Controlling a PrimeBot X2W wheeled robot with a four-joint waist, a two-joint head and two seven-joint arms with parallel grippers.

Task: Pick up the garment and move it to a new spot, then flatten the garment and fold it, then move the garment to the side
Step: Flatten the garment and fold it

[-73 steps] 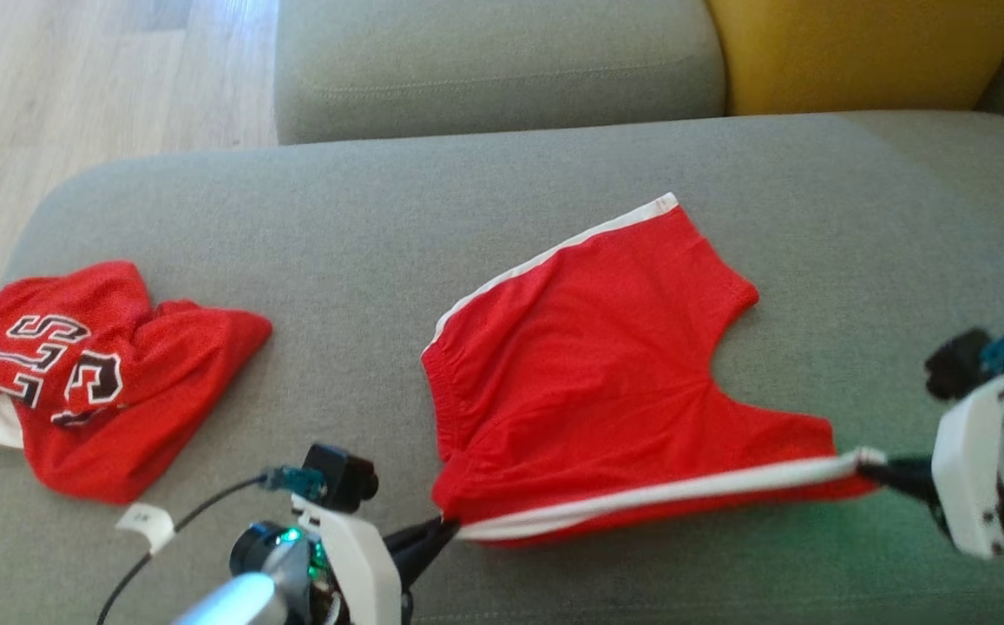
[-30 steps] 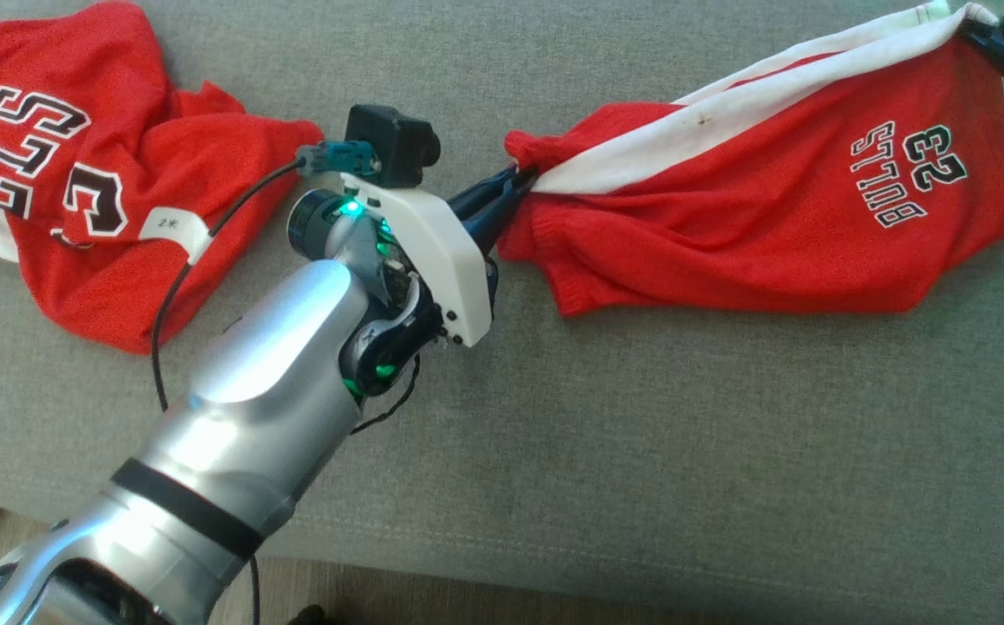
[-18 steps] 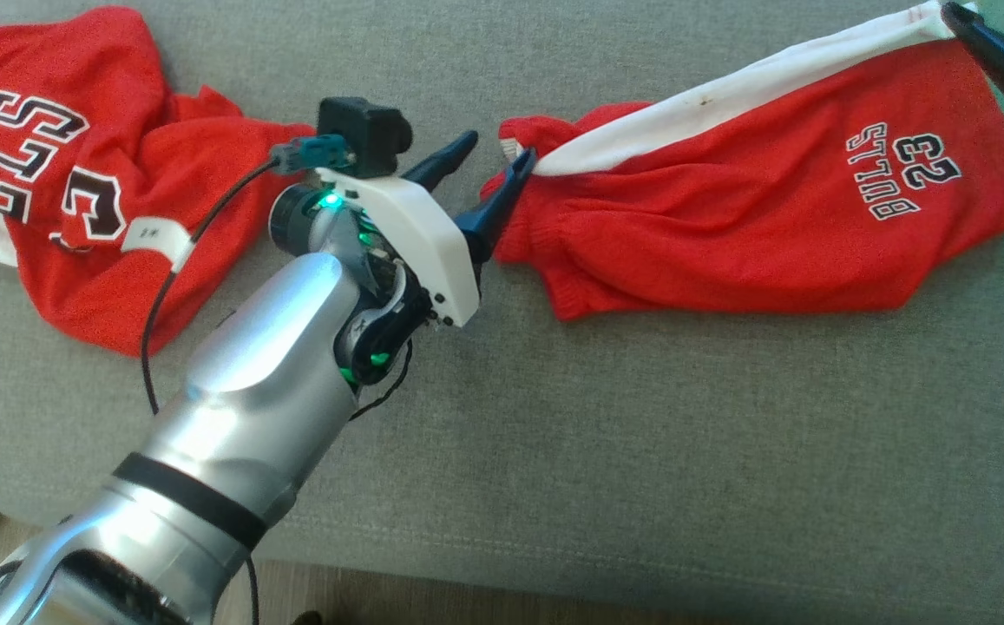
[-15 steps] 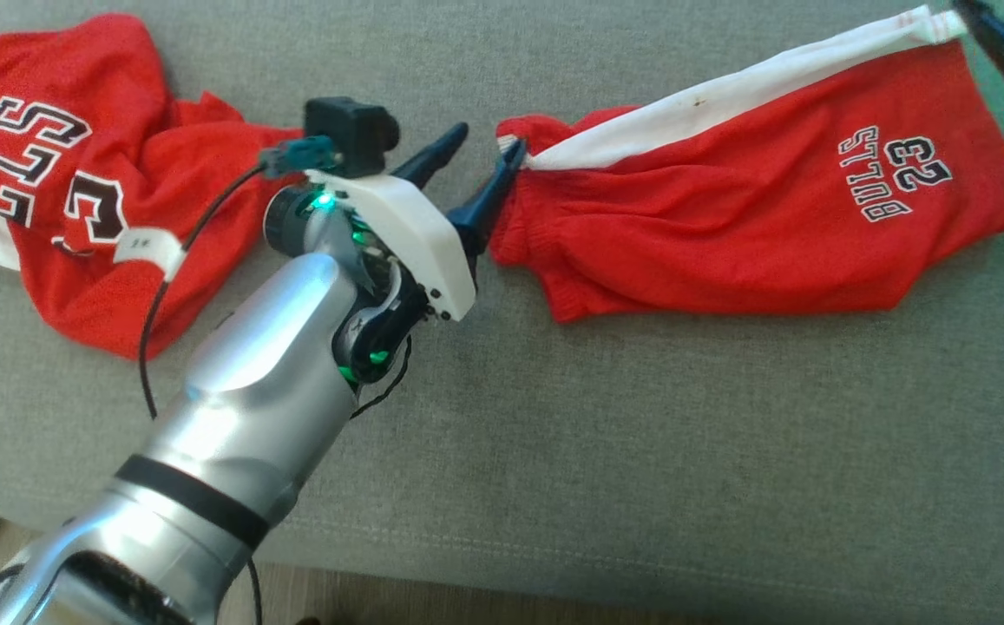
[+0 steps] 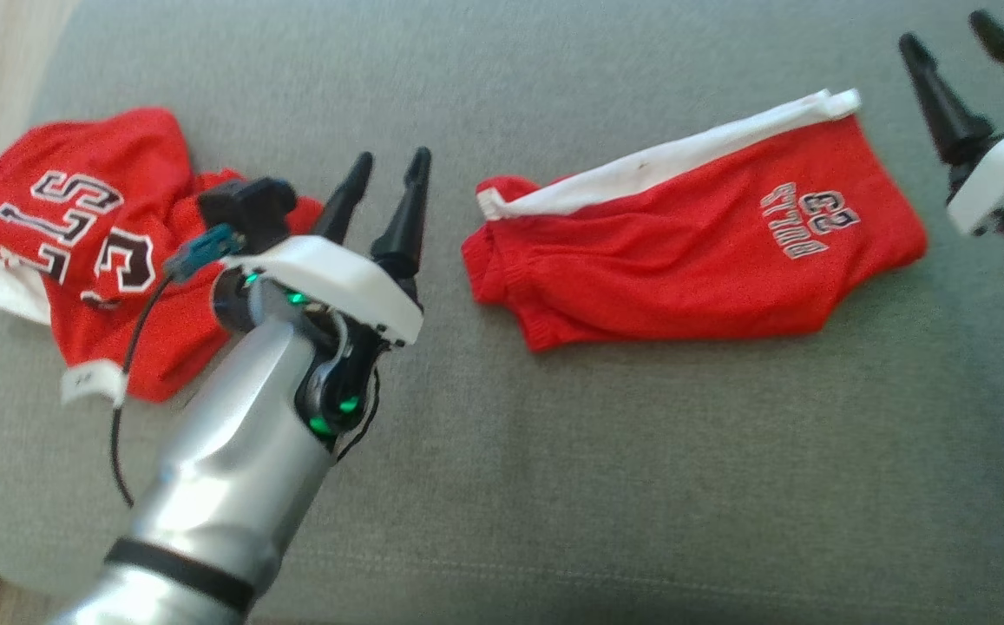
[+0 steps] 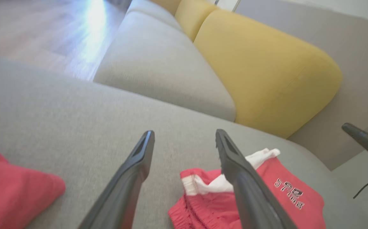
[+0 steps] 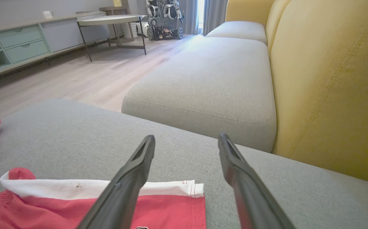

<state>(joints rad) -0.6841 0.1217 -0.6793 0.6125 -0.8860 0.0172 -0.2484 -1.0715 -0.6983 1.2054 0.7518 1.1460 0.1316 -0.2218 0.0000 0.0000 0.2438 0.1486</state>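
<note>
Garment [image 5: 684,260] free on grey sofa [image 5: 640,477], left claw [image 5: 393,158] and right claw [image 5: 944,30] agape.

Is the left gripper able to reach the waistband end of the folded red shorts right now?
Probably yes: the left gripper is open and close beside the waistband end of the red shorts, with only bare grey cushion between them.

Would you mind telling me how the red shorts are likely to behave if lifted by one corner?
The red shorts look thin and wrinkled, so they are probably floppy and would likely drape and unfold. Lying flat on the grey cushion, they seem light and unlikely to roll.
</note>
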